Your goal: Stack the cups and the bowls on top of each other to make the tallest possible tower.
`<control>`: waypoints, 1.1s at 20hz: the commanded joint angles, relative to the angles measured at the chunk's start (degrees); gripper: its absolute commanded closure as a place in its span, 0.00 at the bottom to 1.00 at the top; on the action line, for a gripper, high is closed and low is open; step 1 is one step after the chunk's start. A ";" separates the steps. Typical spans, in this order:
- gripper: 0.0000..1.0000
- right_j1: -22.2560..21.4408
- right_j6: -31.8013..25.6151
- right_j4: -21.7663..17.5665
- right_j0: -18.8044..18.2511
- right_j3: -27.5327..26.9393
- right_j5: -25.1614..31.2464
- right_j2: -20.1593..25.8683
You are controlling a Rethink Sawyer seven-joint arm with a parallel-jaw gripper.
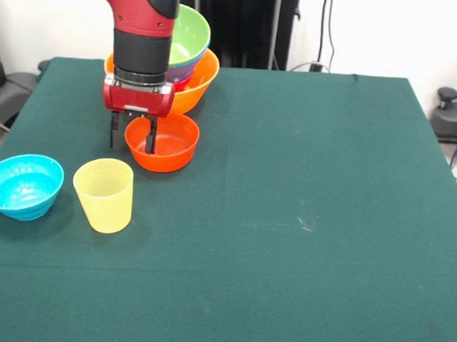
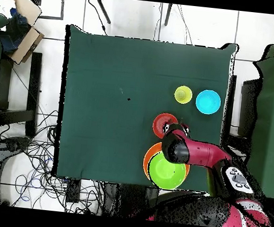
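Front view: gripper (image 1: 132,134) at upper left, fingers spread apart, straddling the left rim of the red-orange bowl (image 1: 162,142). Tower (image 1: 190,58) behind it, lime-green bowl topmost. Yellow cup (image 1: 104,194) and cyan bowl (image 1: 21,185) at lower left.

Overhead view: table (image 2: 111,97); cup and cyan bowl side by side at upper right, tower at lower right.

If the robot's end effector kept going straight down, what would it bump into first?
Probably the red-orange bowl. The end effector points down at that bowl's rim, one finger seemingly inside and one outside. Depth is unclear, so it may reach the green table beside it.
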 commanded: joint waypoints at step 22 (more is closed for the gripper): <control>1.00 -23.88 -6.89 3.09 -11.18 14.84 21.06 17.99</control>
